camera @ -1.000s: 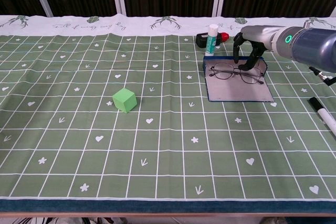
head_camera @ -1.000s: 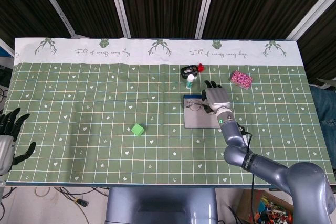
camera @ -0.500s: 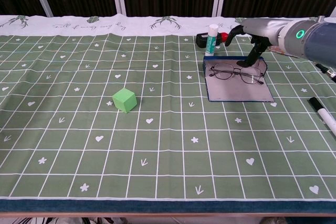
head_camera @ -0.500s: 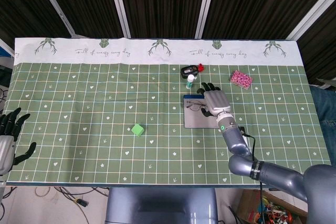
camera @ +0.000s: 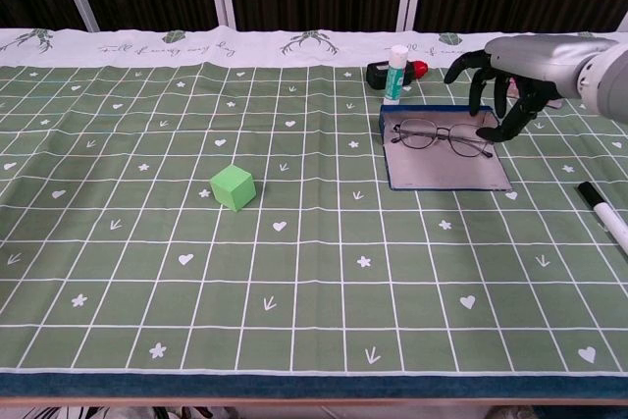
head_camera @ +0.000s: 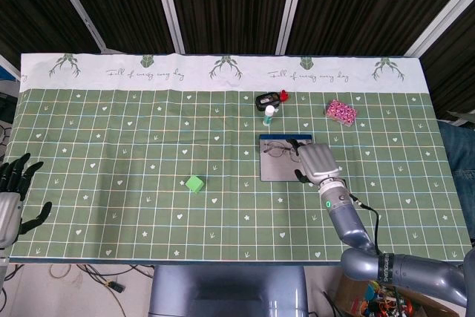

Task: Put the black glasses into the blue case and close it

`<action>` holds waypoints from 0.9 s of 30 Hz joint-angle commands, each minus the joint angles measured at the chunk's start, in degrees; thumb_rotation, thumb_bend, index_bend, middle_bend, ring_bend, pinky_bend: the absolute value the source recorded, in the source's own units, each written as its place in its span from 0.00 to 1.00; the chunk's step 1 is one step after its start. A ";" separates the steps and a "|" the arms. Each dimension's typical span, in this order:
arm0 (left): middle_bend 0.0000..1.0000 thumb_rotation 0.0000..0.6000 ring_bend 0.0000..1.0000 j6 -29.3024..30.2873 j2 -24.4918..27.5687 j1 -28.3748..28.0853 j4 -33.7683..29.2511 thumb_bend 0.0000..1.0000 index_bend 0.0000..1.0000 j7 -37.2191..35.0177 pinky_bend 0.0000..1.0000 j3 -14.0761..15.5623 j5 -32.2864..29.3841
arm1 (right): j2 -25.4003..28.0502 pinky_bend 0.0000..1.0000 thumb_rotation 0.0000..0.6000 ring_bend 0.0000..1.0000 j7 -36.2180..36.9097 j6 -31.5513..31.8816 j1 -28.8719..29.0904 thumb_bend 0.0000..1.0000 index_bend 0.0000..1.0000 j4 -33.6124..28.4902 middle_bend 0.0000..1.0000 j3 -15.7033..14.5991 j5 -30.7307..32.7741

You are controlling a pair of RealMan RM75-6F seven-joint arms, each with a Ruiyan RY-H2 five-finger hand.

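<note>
The black glasses (head_camera: 277, 148) (camera: 444, 134) lie folded on the far part of the open blue case (head_camera: 282, 169) (camera: 446, 171), which lies flat showing its grey inside. My right hand (head_camera: 318, 161) (camera: 508, 74) hovers over the case's right side with its fingers spread and hanging down, holding nothing. One fingertip (camera: 488, 131) is close to the glasses' right end; I cannot tell whether it touches. My left hand (head_camera: 12, 197) rests open at the table's near left edge, far from the case, and shows only in the head view.
A white glue stick (head_camera: 269, 115) (camera: 396, 74) and a black and red item (head_camera: 269, 99) (camera: 377, 74) stand just beyond the case. A pink object (head_camera: 341, 112) lies far right. A green cube (head_camera: 194, 183) (camera: 233, 186) sits mid-table. A marker (camera: 603, 215) lies near right.
My right hand has drawn back from over the glasses toward the near right side of the case. The glasses and case have stayed put. The left hand has not moved.
</note>
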 commanded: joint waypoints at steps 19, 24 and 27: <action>0.00 1.00 0.00 -0.18 0.16 -0.02 -0.08 0.31 0.11 -0.25 0.00 -0.04 -0.15 | -3.99 0.89 1.00 0.88 -9.45 0.00 3.10 0.41 0.11 1.27 0.82 -1.18 10.83; 0.00 1.00 0.00 -0.19 0.19 -0.03 -0.09 0.31 0.11 -0.32 0.00 -0.06 -0.17 | -5.03 0.89 1.00 0.88 -9.89 -0.34 3.51 0.44 0.11 2.75 0.82 -1.20 12.02; 0.00 1.00 0.00 -0.21 0.19 -0.03 -0.10 0.31 0.11 -0.35 0.00 -0.08 -0.21 | -5.52 0.89 1.00 0.88 -10.09 -0.81 3.73 0.47 0.11 3.67 0.82 -1.29 12.67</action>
